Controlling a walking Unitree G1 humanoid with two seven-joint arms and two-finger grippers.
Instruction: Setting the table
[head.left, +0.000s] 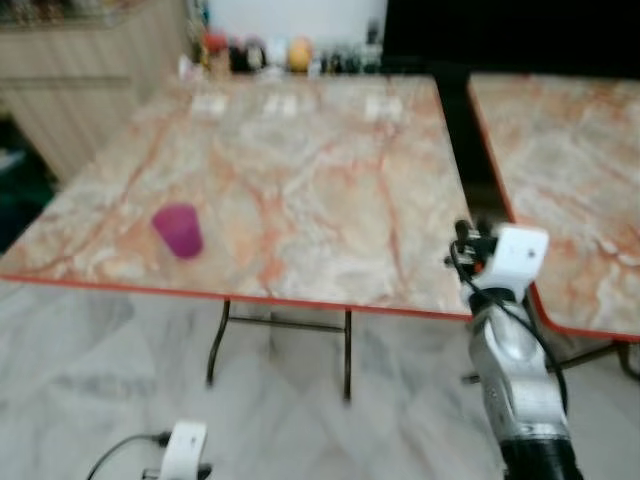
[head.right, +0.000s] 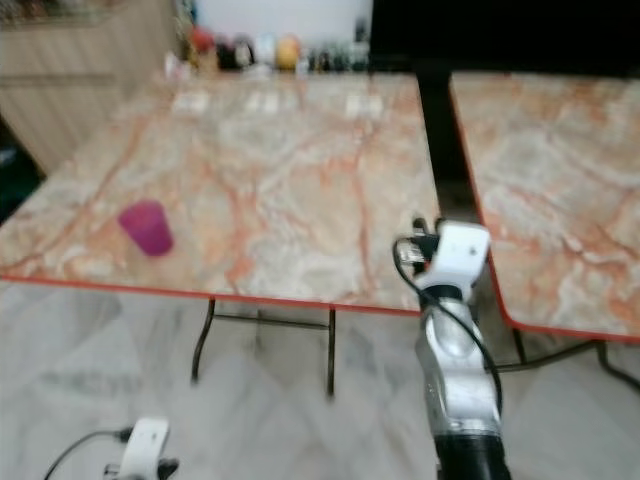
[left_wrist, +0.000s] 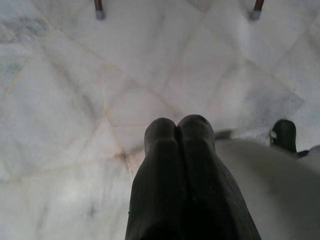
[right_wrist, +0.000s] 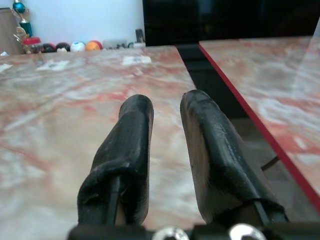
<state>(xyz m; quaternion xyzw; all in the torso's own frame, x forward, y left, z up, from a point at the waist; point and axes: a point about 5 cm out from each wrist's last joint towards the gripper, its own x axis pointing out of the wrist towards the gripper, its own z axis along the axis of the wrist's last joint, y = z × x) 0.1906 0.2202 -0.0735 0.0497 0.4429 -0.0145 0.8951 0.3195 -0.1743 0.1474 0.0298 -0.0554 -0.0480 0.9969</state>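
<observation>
A purple cup (head.left: 178, 230) stands upright near the front left corner of a marble-patterned table (head.left: 330, 190) with a red edge. My right arm (head.left: 505, 330) is raised at the table's front right corner, far to the right of the cup. In the right wrist view my right gripper (right_wrist: 167, 102) is open and empty, its fingers (right_wrist: 132, 135) level over the tabletop. My left arm (head.left: 185, 450) hangs low in front of the table. My left gripper (left_wrist: 177, 125) is shut with nothing in it and points down at the floor.
A second marble table (head.left: 570, 170) stands to the right, across a narrow dark gap (head.left: 465, 140). Balls and bottles (head.left: 270, 52) line the first table's far edge, with white cards (head.left: 282, 103) just before them. A wooden cabinet (head.left: 90, 70) stands at the back left. The floor (head.left: 90, 370) is pale marble.
</observation>
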